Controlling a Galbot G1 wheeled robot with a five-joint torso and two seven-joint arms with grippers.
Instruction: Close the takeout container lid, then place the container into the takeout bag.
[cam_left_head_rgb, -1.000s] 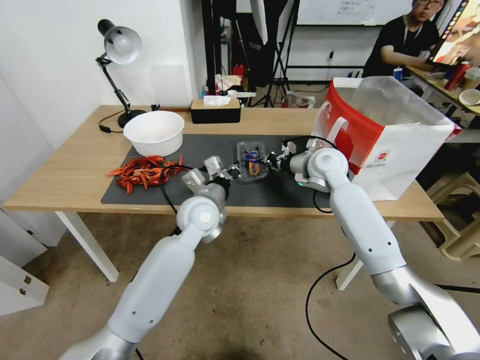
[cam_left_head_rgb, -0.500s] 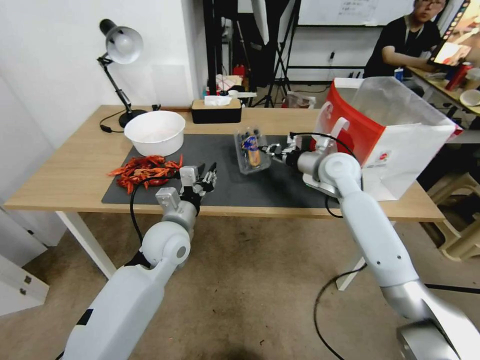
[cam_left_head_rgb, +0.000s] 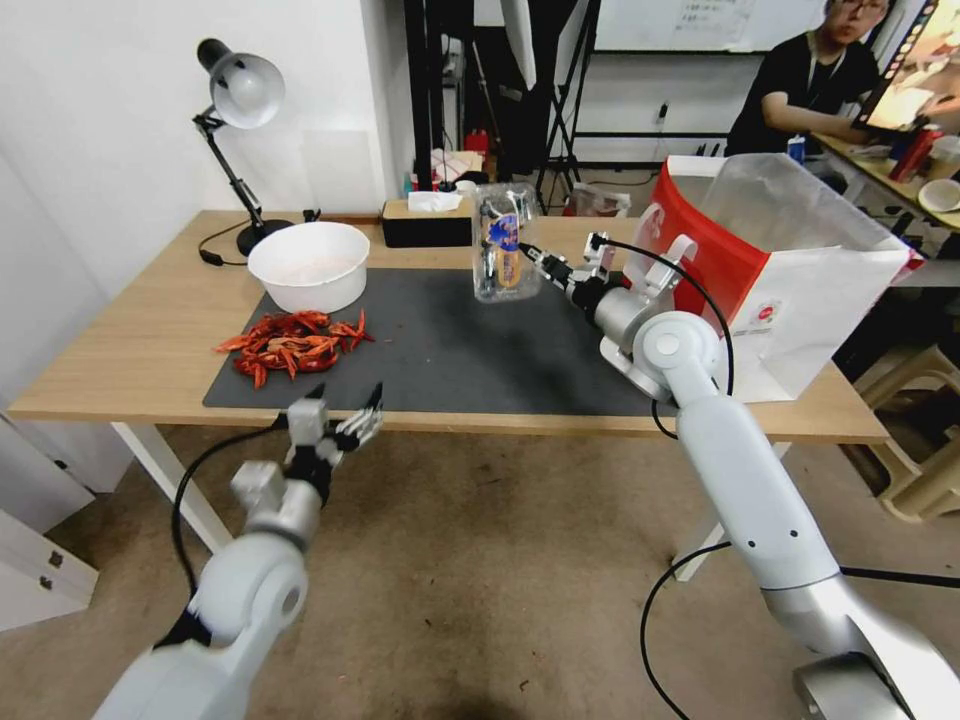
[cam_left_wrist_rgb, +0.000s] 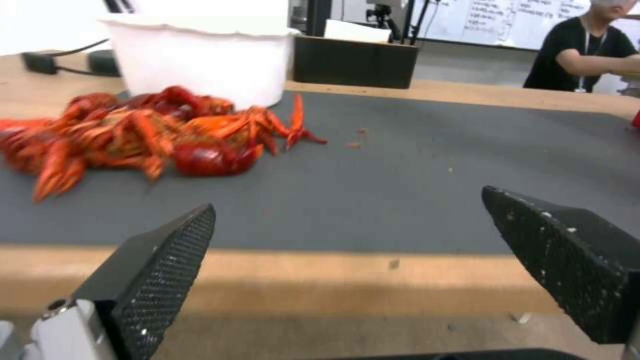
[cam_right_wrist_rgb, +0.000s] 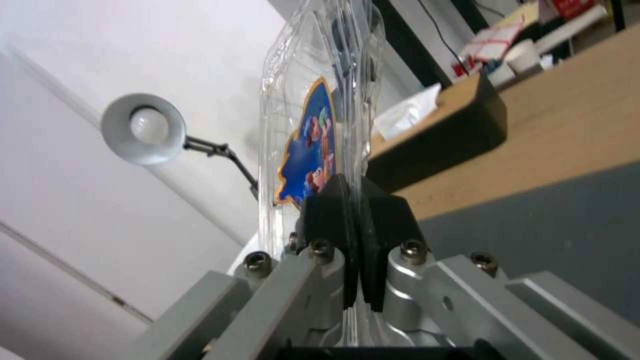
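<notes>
Claw status, right arm: the right claw (cam_left_head_rgb: 527, 251) is pinching the edge of the takeout container (cam_left_head_rgb: 503, 243) and holding it clear of the bench (cam_left_head_rgb: 150, 340), above the far part of the dark mat (cam_left_head_rgb: 480, 345). In the right wrist view the two black fingers (cam_right_wrist_rgb: 330, 210) are sitting pressed together on the thin clear plastic rim, with the container standing on edge directly ahead of them. The lid (cam_right_wrist_rgb: 310, 145), carrying its blue and orange label, is lying flat against the other half, so the clamshell is reading as closed. Dark berries are showing faintly through the plastic, beyond the fingertips.

The takeout bag (cam_left_head_rgb: 790, 270) is standing upright on the bench behind the right claw, toward the robot's right, beside the arm's elbow. Its mouth is standing open with the translucent liner rising above the rim.

The left claw (cam_left_head_rgb: 340, 408) is hanging just off the near edge of the bench, jaws spread wide and gripping nothing. In the left wrist view a pile of red crayfish (cam_left_wrist_rgb: 140, 137) is lying on the mat ahead of it, with the white bowl (cam_left_wrist_rgb: 200, 55) beyond the pile and the black tissue box (cam_left_wrist_rgb: 357, 62) farther off beside the bowl.
</notes>
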